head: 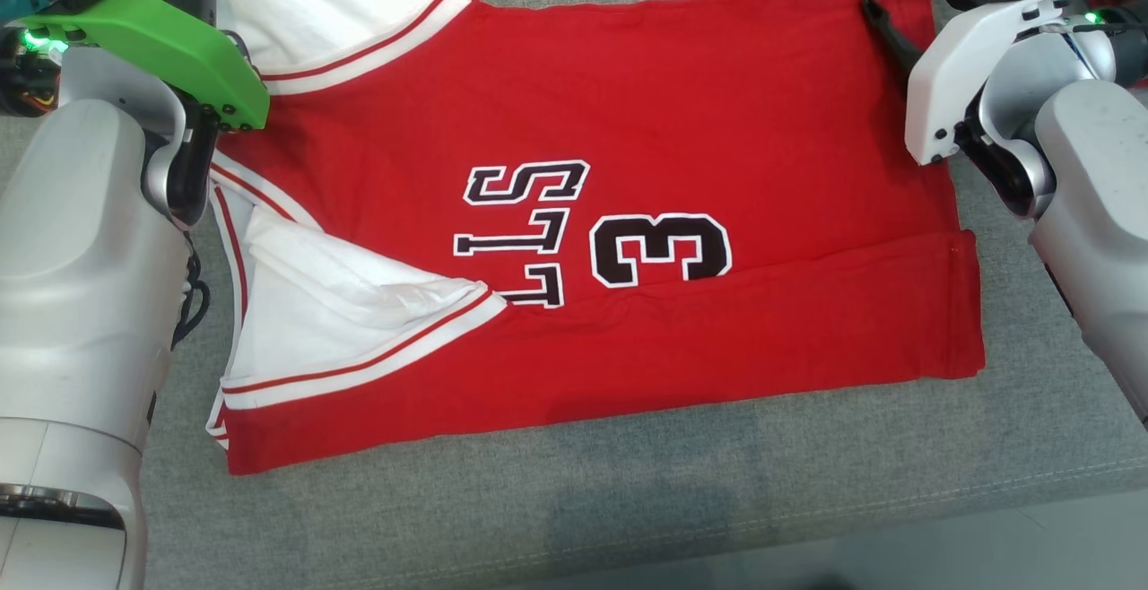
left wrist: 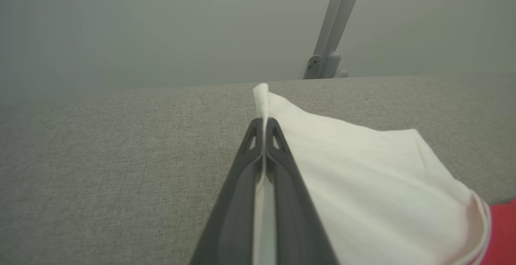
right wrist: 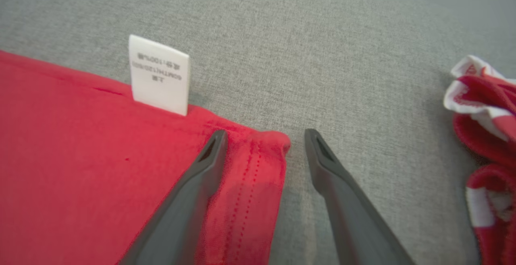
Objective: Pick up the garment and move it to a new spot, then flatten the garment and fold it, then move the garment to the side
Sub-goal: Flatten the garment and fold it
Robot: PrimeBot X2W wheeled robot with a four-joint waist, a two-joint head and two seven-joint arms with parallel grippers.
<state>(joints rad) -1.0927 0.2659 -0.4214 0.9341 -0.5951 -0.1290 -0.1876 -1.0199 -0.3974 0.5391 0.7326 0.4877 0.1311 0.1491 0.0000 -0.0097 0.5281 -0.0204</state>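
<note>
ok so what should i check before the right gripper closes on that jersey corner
1. left gripper shut on the far sleeve edge: ok
2. right gripper open, straddling the jersey at its hem corner: ok
3. care label clear of the right gripper: ok
4. near sleeve lying smooth: not ok, rumpled
5. second garment apart from the hem corner: ok
6. right gripper low enough to pinch the fabric: cannot tell
</note>
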